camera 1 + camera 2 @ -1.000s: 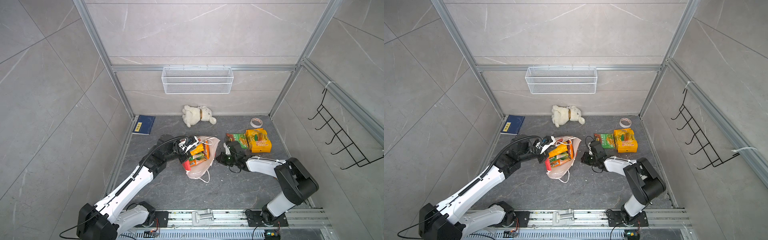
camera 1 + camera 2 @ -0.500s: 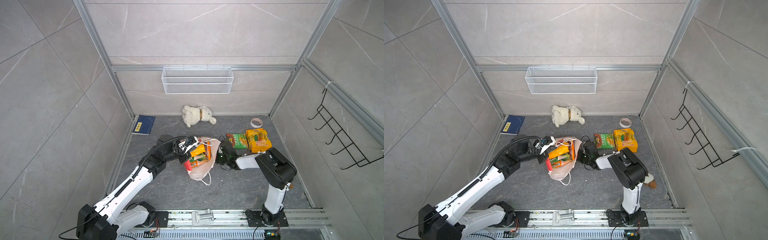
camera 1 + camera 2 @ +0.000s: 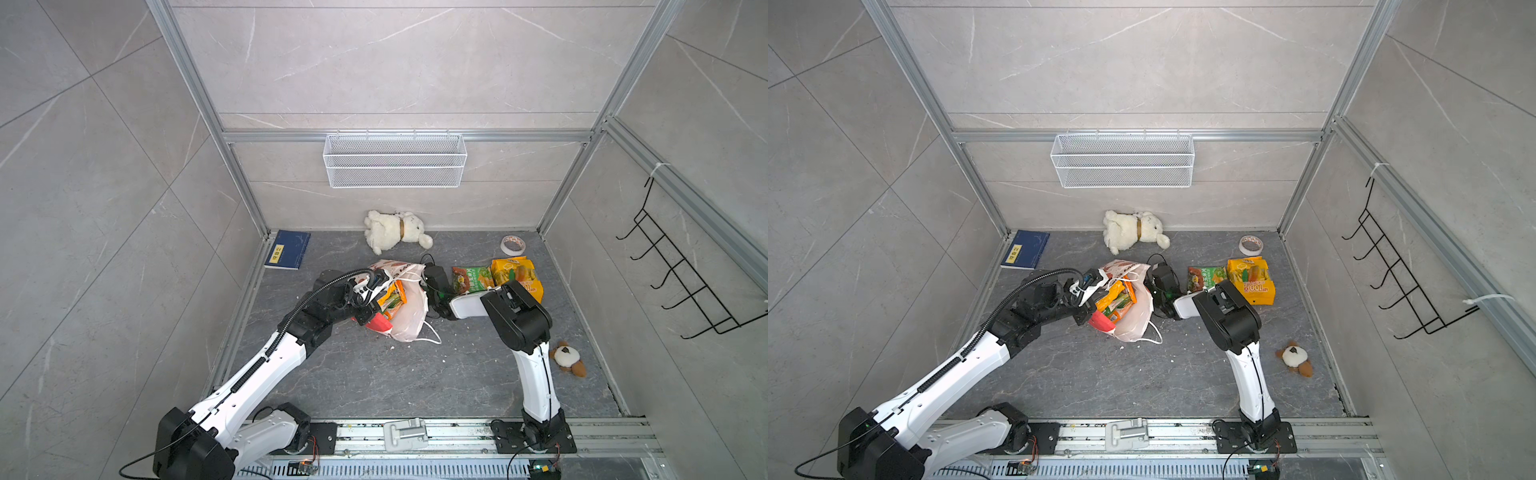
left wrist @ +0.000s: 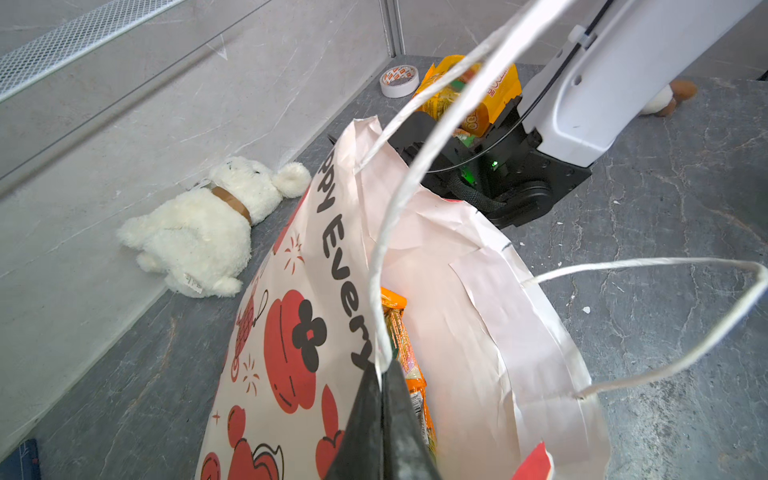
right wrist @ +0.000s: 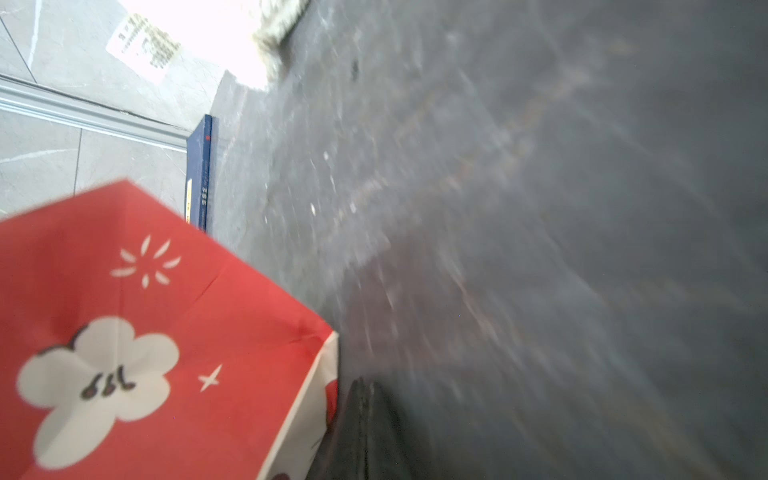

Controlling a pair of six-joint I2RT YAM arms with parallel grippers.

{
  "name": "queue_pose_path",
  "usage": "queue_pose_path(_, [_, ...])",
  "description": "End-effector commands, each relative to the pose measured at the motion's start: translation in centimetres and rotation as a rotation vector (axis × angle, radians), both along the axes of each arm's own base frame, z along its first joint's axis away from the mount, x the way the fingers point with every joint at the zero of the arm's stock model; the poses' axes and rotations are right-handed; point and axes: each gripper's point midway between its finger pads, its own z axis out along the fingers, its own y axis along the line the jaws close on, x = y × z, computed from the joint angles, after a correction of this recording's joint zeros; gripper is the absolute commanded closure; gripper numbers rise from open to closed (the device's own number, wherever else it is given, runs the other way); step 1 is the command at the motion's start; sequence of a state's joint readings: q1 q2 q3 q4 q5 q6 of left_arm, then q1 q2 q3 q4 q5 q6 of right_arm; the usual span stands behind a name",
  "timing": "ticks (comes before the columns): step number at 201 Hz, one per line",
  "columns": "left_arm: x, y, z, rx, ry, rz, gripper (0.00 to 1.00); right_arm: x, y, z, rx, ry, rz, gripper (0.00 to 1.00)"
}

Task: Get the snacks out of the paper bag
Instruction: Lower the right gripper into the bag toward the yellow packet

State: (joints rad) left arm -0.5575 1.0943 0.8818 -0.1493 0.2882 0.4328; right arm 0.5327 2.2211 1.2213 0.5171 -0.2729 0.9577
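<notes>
1. Left gripper (image 4: 381,382): I read it as clenched on the paper bag (image 4: 291,332). The jaws are pressed together over the rim of the printed front panel, where a white cord handle (image 4: 375,291) meets it.

2. Bag contents: several snacks (image 4: 401,332), orange and green, stand on edge inside the open mouth, just behind the gripped rim. Both top views show them through the mouth (image 3: 390,297) (image 3: 1117,301).

3. Right gripper (image 5: 361,415): pressed closed with nothing between the jaws, low over the table (image 3: 374,374) and just beside the bag's red side (this wrist view is motion-blurred, so I cannot tell whether they touch).

4. Bag position: near the middle of the table (image 3: 409,316), between the two grippers.

5. Snacks already out: a green packet (image 3: 473,278) and a yellow-orange packet (image 3: 517,274) lie flat on the far side of the right arm, touching each other.

6. Surroundings: a tape roll (image 3: 512,244) near the back right corner, a white plush toy (image 3: 395,230) against the back wall, a blue book (image 3: 288,250) at the back left, and a small brown plush (image 3: 567,358) at the right edge.
</notes>
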Motion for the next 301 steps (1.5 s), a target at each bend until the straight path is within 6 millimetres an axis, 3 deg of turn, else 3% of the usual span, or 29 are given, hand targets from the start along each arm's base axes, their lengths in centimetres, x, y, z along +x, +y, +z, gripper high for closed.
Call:
queue_pose_path(1, [-1.0,-2.0,4.1,-0.110,-0.107,-0.111,1.00,1.0,0.5,-1.6,-0.030,0.022,-0.014,1.00])
queue_pose_path(22, [-0.9,-1.9,3.7,-0.105,-0.098,-0.103,1.00,1.4,0.8,-1.1,-0.028,0.009,-0.005,1.00])
queue_pose_path(44, [-0.8,-1.9,3.3,-0.100,-0.088,-0.100,1.00,1.2,-0.4,0.6,-0.058,-0.021,-0.007,0.99])
queue_pose_path(73, [-0.6,-2.1,3.2,-0.100,-0.079,-0.100,1.00,0.8,-4.3,3.7,-0.103,-0.050,-0.064,0.84])
queue_pose_path(103, [-0.5,-2.1,3.3,-0.098,-0.081,-0.098,1.00,-0.1,-7.8,8.5,-0.188,-0.115,-0.073,0.74])
queue_pose_path(141, [-0.5,-2.2,3.2,-0.093,-0.073,-0.103,1.00,-4.0,-11.0,16.0,-0.284,-0.245,-0.055,0.71])
queue_pose_path(158, [-0.5,-2.2,3.0,-0.093,-0.064,-0.100,1.00,-6.8,-11.3,18.8,-0.258,-0.326,-0.014,0.71])
queue_pose_path(170, [-0.6,-2.2,3.1,-0.098,-0.061,-0.105,1.00,-9.2,-10.1,20.1,-0.239,-0.402,0.068,0.70])
queue_pose_path(194, [-0.5,-2.3,3.3,-0.107,-0.062,-0.102,1.00,-13.3,-7.9,20.0,-0.187,-0.409,0.158,0.70])
queue_pose_path(223, [-0.3,-2.4,3.2,-0.110,-0.064,-0.098,1.00,-16.0,-5.0,19.1,-0.147,-0.375,0.201,0.71])
queue_pose_path(273, [-0.1,-2.5,3.0,-0.115,-0.063,-0.095,1.00,-16.1,-2.5,17.4,-0.118,-0.239,0.154,0.65])
queue_pose_path(301, [-0.3,-2.5,3.3,-0.120,-0.066,-0.100,1.00,-16.2,-2.3,17.9,-0.128,-0.213,0.101,0.62])
